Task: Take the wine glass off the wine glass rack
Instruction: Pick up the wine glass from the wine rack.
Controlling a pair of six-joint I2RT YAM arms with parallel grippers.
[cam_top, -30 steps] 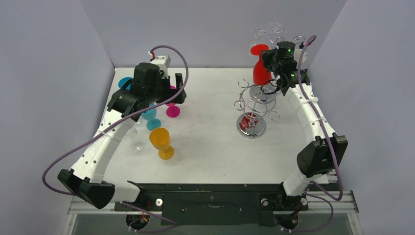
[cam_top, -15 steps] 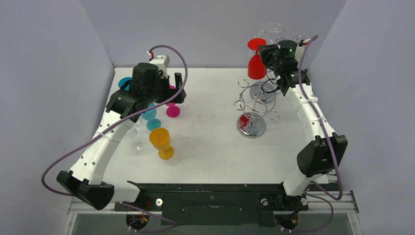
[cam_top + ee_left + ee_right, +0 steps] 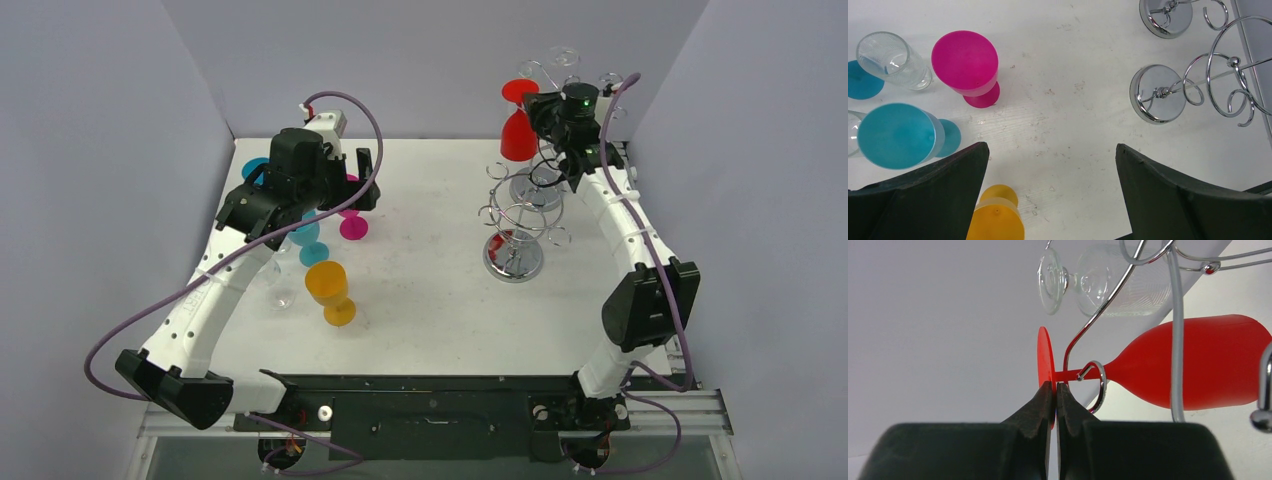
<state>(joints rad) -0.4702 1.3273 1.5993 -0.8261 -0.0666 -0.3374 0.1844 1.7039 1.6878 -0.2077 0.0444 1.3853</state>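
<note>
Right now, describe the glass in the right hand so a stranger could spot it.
Go to the chrome wire racks on the far right of the table. A red glass hangs bowl down from a wire loop, its round foot pinched by the right hand. The clear glass beside it has no colour.

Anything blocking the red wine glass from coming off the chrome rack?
Yes: the rack's chrome wire hook loops round the stem of the red wine glass, just beyond the right gripper shut on its foot.
</note>
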